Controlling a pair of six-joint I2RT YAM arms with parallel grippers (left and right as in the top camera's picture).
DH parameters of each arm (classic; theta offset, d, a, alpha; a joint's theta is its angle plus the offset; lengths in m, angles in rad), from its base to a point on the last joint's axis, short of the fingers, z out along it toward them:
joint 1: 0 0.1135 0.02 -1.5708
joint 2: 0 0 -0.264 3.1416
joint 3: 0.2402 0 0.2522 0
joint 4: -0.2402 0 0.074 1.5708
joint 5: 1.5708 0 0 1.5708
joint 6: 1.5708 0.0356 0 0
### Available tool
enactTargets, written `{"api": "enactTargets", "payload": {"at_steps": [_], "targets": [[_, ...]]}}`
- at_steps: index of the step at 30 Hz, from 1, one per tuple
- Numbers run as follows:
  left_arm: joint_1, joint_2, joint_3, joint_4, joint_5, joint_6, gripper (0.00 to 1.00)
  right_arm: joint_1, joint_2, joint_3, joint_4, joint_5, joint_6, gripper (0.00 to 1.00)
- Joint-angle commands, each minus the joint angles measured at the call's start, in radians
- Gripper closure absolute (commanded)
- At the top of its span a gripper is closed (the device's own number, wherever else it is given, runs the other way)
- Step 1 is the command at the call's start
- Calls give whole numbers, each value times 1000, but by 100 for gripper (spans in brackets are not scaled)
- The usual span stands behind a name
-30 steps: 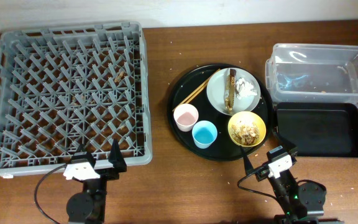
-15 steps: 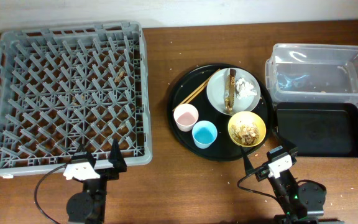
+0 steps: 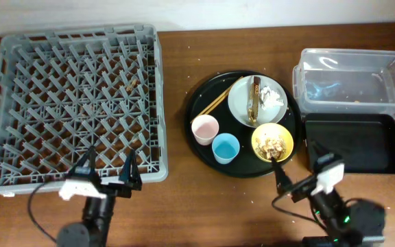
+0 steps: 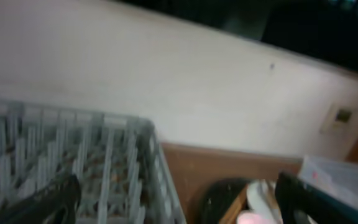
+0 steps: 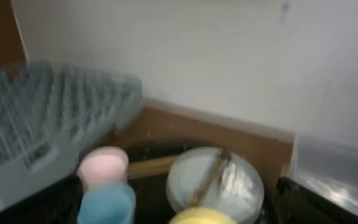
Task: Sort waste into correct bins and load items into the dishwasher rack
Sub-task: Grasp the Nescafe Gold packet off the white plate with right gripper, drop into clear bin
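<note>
The grey dishwasher rack [image 3: 19, 103] fills the left side. On the round black tray [image 3: 197, 103] sit the white plate [image 3: 240, 103] with crumpled tissue [image 3: 273, 97] and a brown-gold wrapper strip [image 3: 254, 96], the chopsticks [image 3: 216, 101], the pink cup [image 3: 205, 128], the blue cup [image 3: 225, 147] and the yellow bowl [image 3: 273, 143] with food scraps. The clear tub [image 3: 352, 79] and the shallow black tray [image 3: 352, 144] stand at the right. My left gripper [image 3: 110, 170] is open and empty at the rack's front edge. My right gripper [image 3: 300, 171] is open and empty just in front of the bowl.
The left wrist view is blurred and shows the rack [image 4: 73, 168] and part of the round tray [image 4: 219, 199]. The right wrist view is blurred and shows the pink cup [image 5: 103, 167], blue cup [image 5: 107, 205], plate [image 5: 229, 183] and tub [image 5: 334, 168]. A wall is behind the table.
Both arms have started moving. The left gripper has shifted a little toward the rack. The right gripper has shifted right and toward the yellow bowl.
</note>
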Motion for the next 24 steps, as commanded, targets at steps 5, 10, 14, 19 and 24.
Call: {"api": "enactTargets", "payload": {"at_steps": [5,10,14,19,24], "targets": [[-5,816,823,-593,194,-9,1,5,825,746,-510,-30,23,2],[-4,1137,1048,-814,257,-9,1,8,1187,828,-498,-191,26,1],[-5,1231,1048,-812,276,-10,1,12,1434,828,-335,74,150,24],[-5,1254,1048,-813,276,-10,1,116,1721,827,-58,165,267,30],[-5,1254,1048,-820,276,-10,1,132,1703,856,-79,126,312,96]]}}
